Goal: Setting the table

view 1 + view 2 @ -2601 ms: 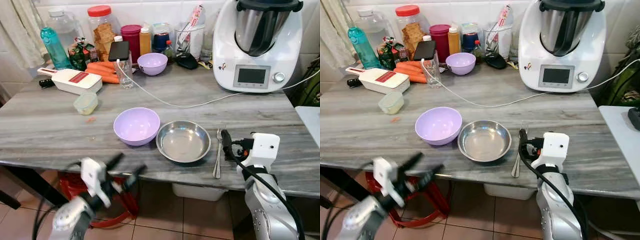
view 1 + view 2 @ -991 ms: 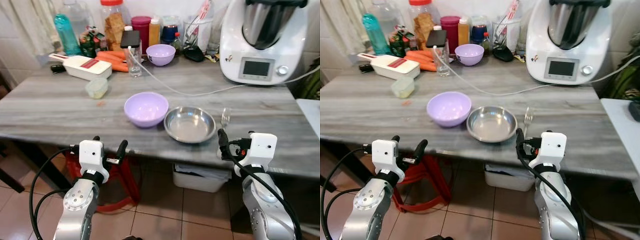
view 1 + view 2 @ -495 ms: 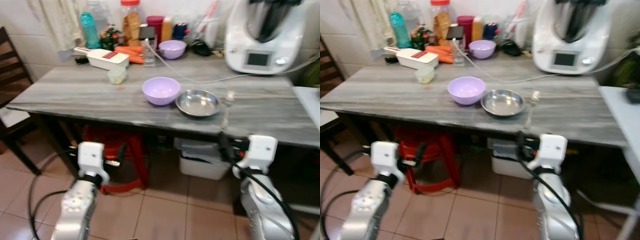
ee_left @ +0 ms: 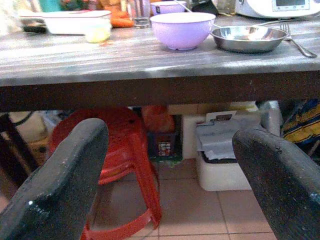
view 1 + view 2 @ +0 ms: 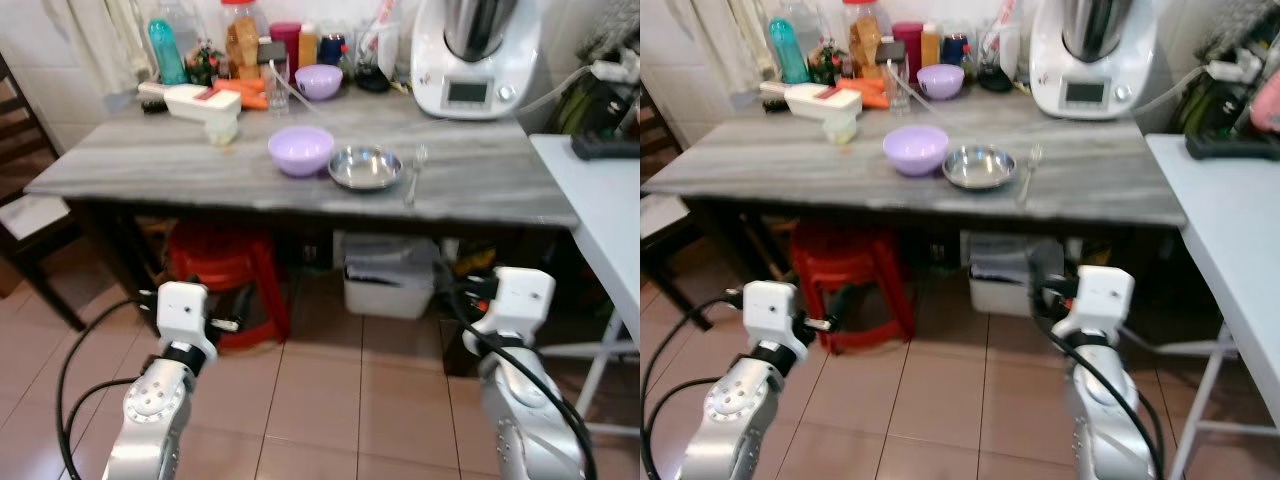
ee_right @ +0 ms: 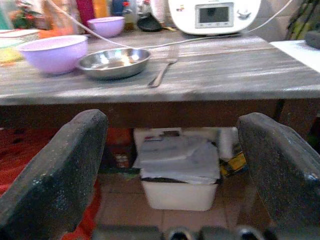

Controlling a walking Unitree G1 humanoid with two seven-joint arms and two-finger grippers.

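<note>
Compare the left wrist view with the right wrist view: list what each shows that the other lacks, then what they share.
Left wrist view alone: the left end of the white slicer box.

Right wrist view alone: the edge of the white side table.

Shared: the big lilac bowl, steel dish, fork, the small lilac bowl at the back, the carrots, the white kitchen machine with its display, the red stool under the table, and the white bin below.
</note>
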